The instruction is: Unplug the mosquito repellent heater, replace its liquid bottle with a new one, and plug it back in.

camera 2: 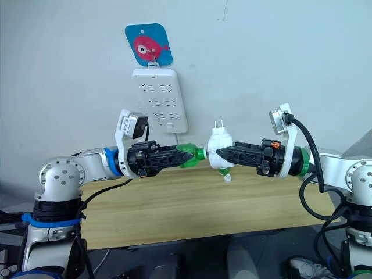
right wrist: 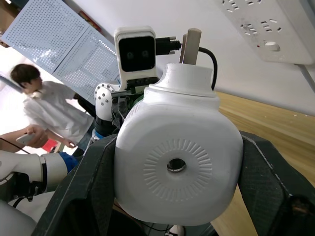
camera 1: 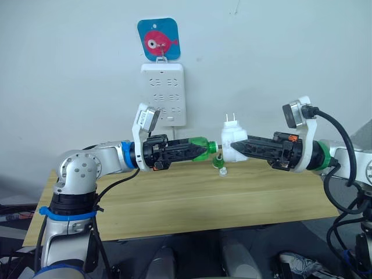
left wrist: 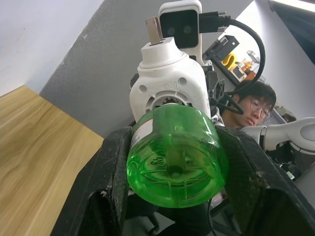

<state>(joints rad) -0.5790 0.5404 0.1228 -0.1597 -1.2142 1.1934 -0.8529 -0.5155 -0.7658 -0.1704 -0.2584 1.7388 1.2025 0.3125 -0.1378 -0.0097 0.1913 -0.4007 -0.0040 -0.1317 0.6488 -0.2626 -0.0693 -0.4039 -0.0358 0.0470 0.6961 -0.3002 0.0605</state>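
Holding both arms up above the wooden table (camera 1: 174, 203), I had my two grippers meeting tip to tip in front of the wall. My left gripper (camera 1: 197, 150) was clamped on a green bottle (camera 1: 201, 149), lying on its side between the black fingers (left wrist: 106, 182), its neck turned toward my right arm. My right gripper (camera 1: 235, 145) was closed around the mosquito repellent heater (camera 1: 232, 142), its two metal prongs (camera 1: 230, 118) sticking upward and its round vented face (right wrist: 177, 167) turned back toward my right wrist. The bottle's wick reached the heater's open socket; whether it was seated inside I could not tell. In the left wrist view the bottle's round base (left wrist: 172, 164) sat directly in front of the heater's socket side. Just below the heater, on the table, stood another small green bottle (camera 1: 217, 162) with a small clear piece (camera 1: 223, 172) beside it. On the wall behind hung the white power strip (camera 1: 163, 93) under a blue tag with a pink fish (camera 1: 158, 38). Both wrist views caught people (left wrist: 253, 105) in the background.
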